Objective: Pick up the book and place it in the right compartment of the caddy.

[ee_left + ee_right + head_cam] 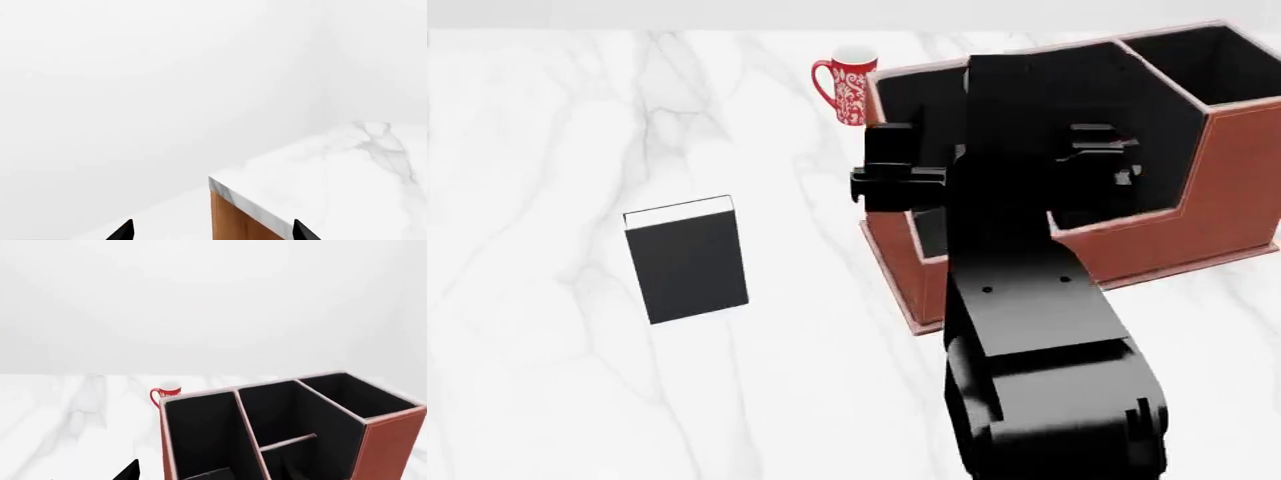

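The book (687,258), black-covered with white page edges, stands upright on the white marble table, left of the caddy (1228,200). The reddish-brown caddy with a black, divided inside also shows in the right wrist view (390,445). My right arm (1028,310) reaches over the caddy's near left part and hides it. My right gripper (213,475) is open and empty just in front of the caddy; only one fingertip (127,472) shows, the other is lost against the black inside. My left gripper (213,232) is open and empty, off a table corner, away from the book.
A red patterned mug (847,88) stands behind the caddy's left corner and also shows in the right wrist view (167,391). The left wrist view shows a marble table corner (230,192) with a wooden side (233,220).
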### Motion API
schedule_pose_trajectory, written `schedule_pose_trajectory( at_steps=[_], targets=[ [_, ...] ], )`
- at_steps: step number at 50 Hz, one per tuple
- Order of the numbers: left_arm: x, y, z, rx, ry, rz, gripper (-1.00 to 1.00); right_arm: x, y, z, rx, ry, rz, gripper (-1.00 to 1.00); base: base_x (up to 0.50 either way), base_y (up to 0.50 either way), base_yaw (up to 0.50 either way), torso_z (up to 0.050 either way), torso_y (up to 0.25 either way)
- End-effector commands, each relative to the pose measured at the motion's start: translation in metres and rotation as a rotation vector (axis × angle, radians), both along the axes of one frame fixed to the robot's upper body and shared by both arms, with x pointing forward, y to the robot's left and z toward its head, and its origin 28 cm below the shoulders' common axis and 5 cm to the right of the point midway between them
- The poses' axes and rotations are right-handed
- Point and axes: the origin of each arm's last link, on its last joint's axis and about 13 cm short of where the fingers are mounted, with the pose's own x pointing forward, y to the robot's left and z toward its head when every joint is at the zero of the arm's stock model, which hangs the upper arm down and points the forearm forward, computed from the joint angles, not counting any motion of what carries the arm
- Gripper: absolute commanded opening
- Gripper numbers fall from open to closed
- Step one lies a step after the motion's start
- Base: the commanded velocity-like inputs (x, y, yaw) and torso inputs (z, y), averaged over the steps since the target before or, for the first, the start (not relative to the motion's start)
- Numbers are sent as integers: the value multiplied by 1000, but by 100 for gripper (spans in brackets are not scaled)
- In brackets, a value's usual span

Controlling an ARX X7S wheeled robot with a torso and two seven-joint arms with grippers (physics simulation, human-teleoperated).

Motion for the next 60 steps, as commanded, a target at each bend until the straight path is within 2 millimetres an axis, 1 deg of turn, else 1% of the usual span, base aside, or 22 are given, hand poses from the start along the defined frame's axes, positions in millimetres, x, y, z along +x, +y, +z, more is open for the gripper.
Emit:
schedule_pose_trajectory(
  at_steps=[1,6,8,11,17,29,36,45,60],
  targets=[
    [-16,6,5,13,-8,48,100,30,14,68,-2,-10,14,100,0,0,0,0,0],
    [-15,6,2,9,-6,43,100,31,17,69,-50,-17,-1,100,0,0,0,0,0],
    [-16,6,2,6,-8,43,100,29,17,70,-13,-1,36,100,0,0,0,0,0],
    [-16,6,0,4,-5,40,100,29,19,68,-45,-24,0,100,0,0,0,0,0],
    [-16,6,1,3,-5,36,100,28,20,68,-40,6,25,100,0,0,0,0,0],
    [-15,5,1,5,-6,29,100,29,20,72,-21,24,42,100,500,0,0,0,0],
    [-17,5,0,5,-2,30,100,29,21,68,-23,33,45,100,500,0,0,0,0],
    [-17,6,0,5,-3,32,100,29,22,70,-17,32,50,100,500,0,0,0,0],
    [-17,5,-1,3,-2,29,100,30,23,67,-9,46,55,100,500,0,0,0,1]
  ],
)
